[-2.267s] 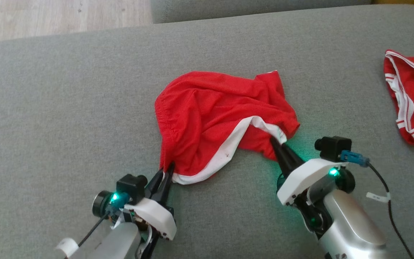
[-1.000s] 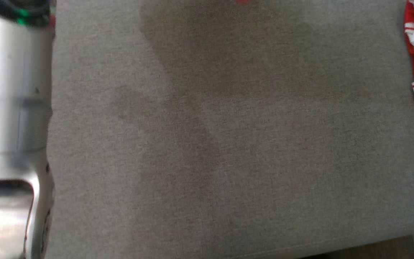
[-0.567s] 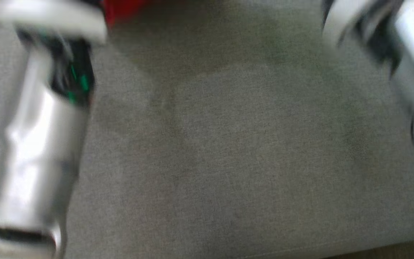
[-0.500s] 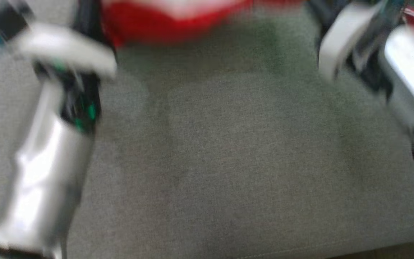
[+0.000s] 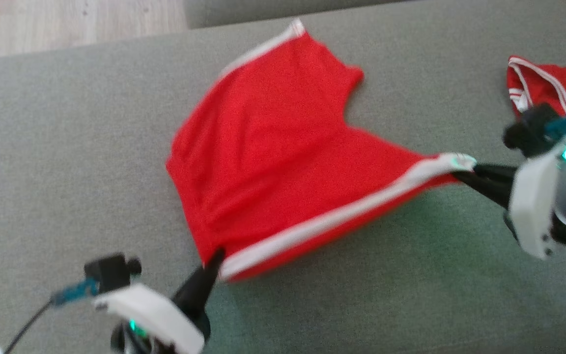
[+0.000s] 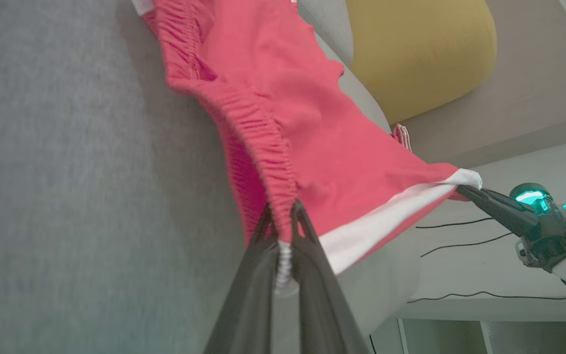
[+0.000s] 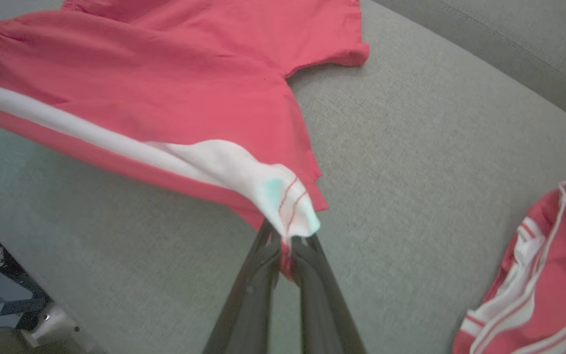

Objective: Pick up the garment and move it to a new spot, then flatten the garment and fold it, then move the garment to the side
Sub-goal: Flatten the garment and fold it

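The garment (image 5: pixel 273 162) is a pair of red shorts with a gathered elastic waistband and a white stripe down each side. It is spread open and stretched taut along the near striped edge, which hangs just above the grey sofa cushion (image 5: pixel 67 147). The far leg lies on the cushion. The waistband corner is pinched in the left gripper (image 5: pixel 215 258) and the hem end of the stripe in the right gripper (image 5: pixel 462 169), both with jaws closed on the cloth.
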### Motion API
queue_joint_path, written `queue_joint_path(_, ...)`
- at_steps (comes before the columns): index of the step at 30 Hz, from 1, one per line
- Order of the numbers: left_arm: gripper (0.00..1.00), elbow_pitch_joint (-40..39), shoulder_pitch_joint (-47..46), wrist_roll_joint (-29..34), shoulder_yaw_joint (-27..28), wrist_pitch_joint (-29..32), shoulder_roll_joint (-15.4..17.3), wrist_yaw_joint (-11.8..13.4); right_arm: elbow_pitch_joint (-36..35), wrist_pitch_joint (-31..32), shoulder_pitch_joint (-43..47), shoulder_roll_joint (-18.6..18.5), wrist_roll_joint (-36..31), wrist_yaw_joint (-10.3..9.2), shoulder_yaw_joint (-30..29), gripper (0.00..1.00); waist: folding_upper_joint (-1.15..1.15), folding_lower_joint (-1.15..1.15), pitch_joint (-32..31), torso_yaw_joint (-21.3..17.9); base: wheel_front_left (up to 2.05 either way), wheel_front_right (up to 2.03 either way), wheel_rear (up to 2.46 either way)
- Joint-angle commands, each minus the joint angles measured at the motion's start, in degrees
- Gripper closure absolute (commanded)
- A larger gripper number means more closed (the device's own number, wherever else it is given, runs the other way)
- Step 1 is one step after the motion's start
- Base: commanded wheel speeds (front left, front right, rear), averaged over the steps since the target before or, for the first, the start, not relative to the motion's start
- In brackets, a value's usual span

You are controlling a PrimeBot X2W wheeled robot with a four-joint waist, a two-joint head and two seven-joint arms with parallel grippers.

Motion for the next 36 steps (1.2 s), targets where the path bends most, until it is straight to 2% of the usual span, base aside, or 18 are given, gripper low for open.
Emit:
queue_joint_path(1, 1.00, -5.0, 0.1, -0.2, 2.3, 0.0, 1.8, 1.9, -2.6, 1.0, 3.4, -2.6, 0.4, 0.39, -3.8, 1.00, 0.00, 0.02, -0.9, 0.2, 0.00, 0.00, 0.00)
queue_joint_path(4, 1.00, -13.7, 5.7, -1.7, 2.2, 1.0, 2.5, 6.2, -6.3, 3.8, 11.5, -3.7, -0.9, 0.39, -13.0, 1.00, 0.00, 0.02, -1.0, 0.5, 0.00, 0.00, 0.00)
queue_joint_path(6, 1.00, -18.4, 7.8, -2.3, 2.1, 1.4, 2.7, 8.1, -9.4, 5.4, 16.2, -2.4, -3.6, 0.39, -19.0, 1.00, 0.00, 0.02, -0.9, 0.7, 0.00, 0.00, 0.00)
queue_joint_path(9, 1.00, -21.6, 8.0, -2.6, 1.3, 1.8, 1.8, 9.2, -14.3, 8.7, 21.4, 1.5, -9.1, 0.39, -26.1, 1.00, 0.00, 0.02, -0.2, 1.6, 0.00, 0.00, 0.00)
queue_joint_path(12, 1.00, -20.2, 5.1, -2.2, 1.4, 1.1, -0.1, 9.3, -18.8, 11.0, 22.4, 6.5, -13.9, 0.39, -29.0, 1.00, 0.00, 0.02, 1.0, 2.7, 0.00, 0.00, 0.00)
queue_joint_path(14, 1.00, -17.8, 2.4, -2.4, 2.0, 0.3, -2.2, 9.1, -20.0, 11.7, 20.6, 8.8, -16.3, 0.39, -28.8, 1.00, 0.00, 0.02, 1.9, 3.5, 0.00, 0.00, 0.00)
queue_joint_path(17, 1.00, -13.0, -2.2, -3.0, 2.8, -1.2, -6.0, 8.5, -18.2, 10.2, 15.4, 11.4, -18.3, 0.39, -27.5, 1.00, 0.00, 0.02, 3.6, 5.0, 0.00, 0.00, 0.00)
queue_joint_path(24, 1.00, -0.2, -10.6, -4.1, 4.9, -6.0, -13.4, 6.0, -3.6, 2.0, 1.3, 14.9, -18.6, 0.39, -24.2, 1.00, 0.00, 0.02, 7.8, 9.2, 0.00, 0.00, 0.00)
queue_joint_path(30, 1.00, 8.5, -15.9, -5.3, 5.6, -10.0, -16.4, 3.1, 7.4, -2.6, -7.8, 16.6, -16.2, 0.39, -20.6, 1.00, 0.00, 0.02, 11.6, 12.8, 0.00, 0.00, 0.00)
queue_joint_path(36, 1.00, 14.2, -21.4, -7.7, 4.1, -13.5, -17.6, 0.7, 15.1, -5.4, -14.0, 17.4, -15.4, 0.39, -17.6, 1.00, 0.00, 0.02, 14.7, 15.3, 0.00, 0.00, 0.00)
